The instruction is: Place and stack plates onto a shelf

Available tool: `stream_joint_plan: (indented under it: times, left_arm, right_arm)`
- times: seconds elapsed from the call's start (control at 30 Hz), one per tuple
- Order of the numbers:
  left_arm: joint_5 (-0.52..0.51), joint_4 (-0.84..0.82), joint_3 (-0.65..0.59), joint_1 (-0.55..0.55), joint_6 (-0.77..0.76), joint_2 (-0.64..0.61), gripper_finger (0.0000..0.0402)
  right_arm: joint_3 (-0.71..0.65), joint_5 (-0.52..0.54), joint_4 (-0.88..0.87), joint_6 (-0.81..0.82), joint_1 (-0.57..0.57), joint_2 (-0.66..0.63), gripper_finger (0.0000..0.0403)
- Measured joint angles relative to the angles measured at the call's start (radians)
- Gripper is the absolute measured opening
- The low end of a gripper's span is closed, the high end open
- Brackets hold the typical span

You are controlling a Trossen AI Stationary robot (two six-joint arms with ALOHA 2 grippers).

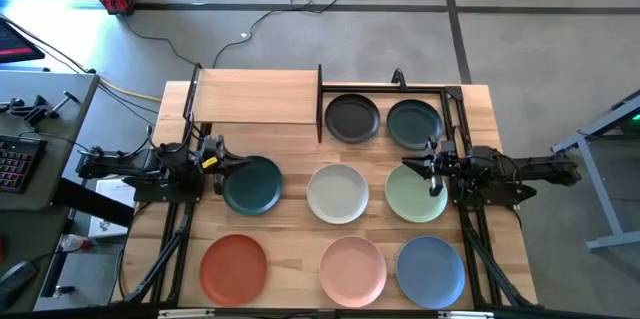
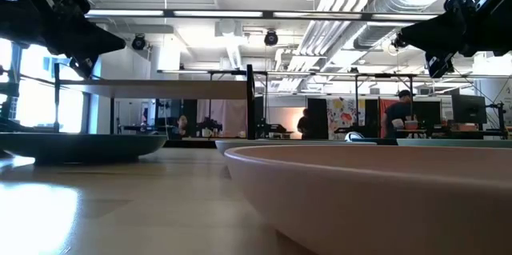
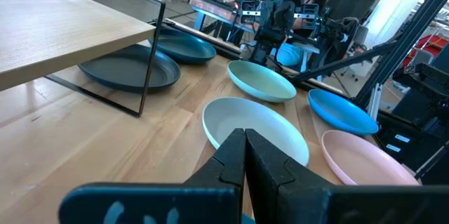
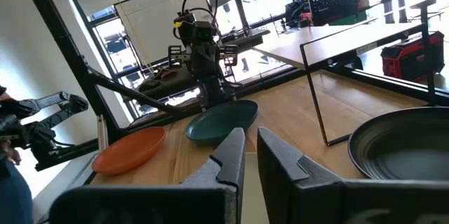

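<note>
On the counter [image 1: 300, 234], the left pincer [image 1: 226, 163] hangs over the near edge of the dark teal plate [image 1: 253, 185], its fingers pressed together and grasping nothing. The terracotta plate [image 1: 233, 267] lies toward the front, apart from it. The shelf [image 1: 256, 96] stands at the back (its board bare on top), with two dark plates [image 1: 352, 118] under the frame's right half, one charcoal and one a darker teal tone [image 1: 414, 124]. In the middle lie the off-white plate [image 1: 337, 193] and the pink plate [image 1: 352, 267]. The right pincer [image 1: 414, 169], fingers a narrow slit apart and empty, hovers above the pale green plate [image 1: 416, 194]; the blue plate [image 1: 430, 270] lies in front.
</note>
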Motion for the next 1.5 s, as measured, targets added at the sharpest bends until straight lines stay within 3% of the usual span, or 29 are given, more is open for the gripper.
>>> stream_joint_plan:
  times: [0.47, 0.97, 1.5]
  left_arm:
    - [0.0, 0.002, 0.0, 0.0, -0.003, 0.0, 0.0]
    - [-0.048, 0.138, 0.0, 0.0, -0.359, 0.0, 0.0]
    - [-0.058, 0.154, 0.0, 0.0, -0.394, 0.0, 0.0]
  right_arm:
    - [0.0, 0.0, 0.0, 0.0, 0.0, 0.0, 0.0024]
    - [0.0, 0.002, 0.0, 0.0, 0.0, 0.0, 0.0024]
    - [0.0, 0.004, 0.002, 0.0, 0.0, 0.0, 0.0024]
